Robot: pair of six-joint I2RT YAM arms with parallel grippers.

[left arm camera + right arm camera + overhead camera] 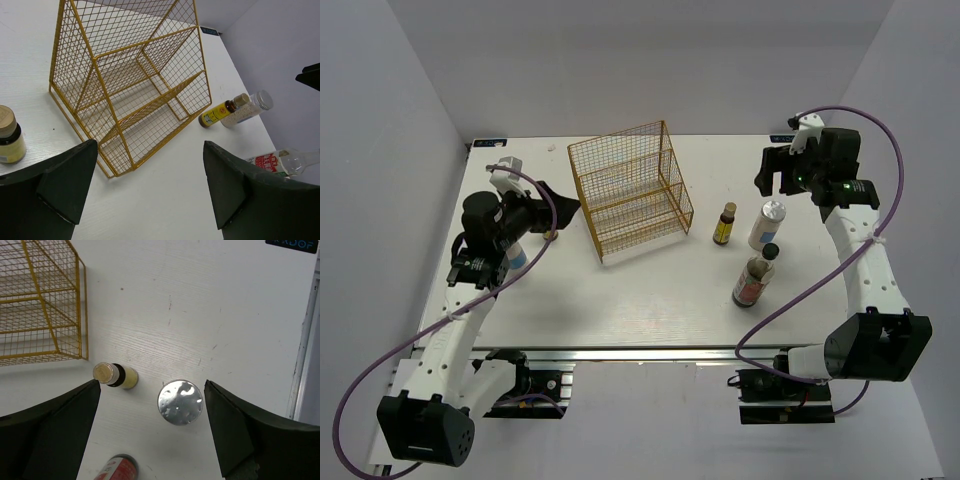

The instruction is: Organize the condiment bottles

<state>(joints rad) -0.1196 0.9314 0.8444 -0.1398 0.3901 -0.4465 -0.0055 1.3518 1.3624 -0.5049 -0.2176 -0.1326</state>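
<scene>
At the right edge of the counter (pixel 650 305), the right gripper (pixel 151 395) hung open above the upright white bottle (pixel 180 402), a pick apparently starting; next it needed to descend and close around its body, the left gripper (pixel 150 182) likewise open.

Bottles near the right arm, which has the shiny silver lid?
The white bottle; the small yellow bottle has a tan cap, the brown bottle a black one.
</scene>
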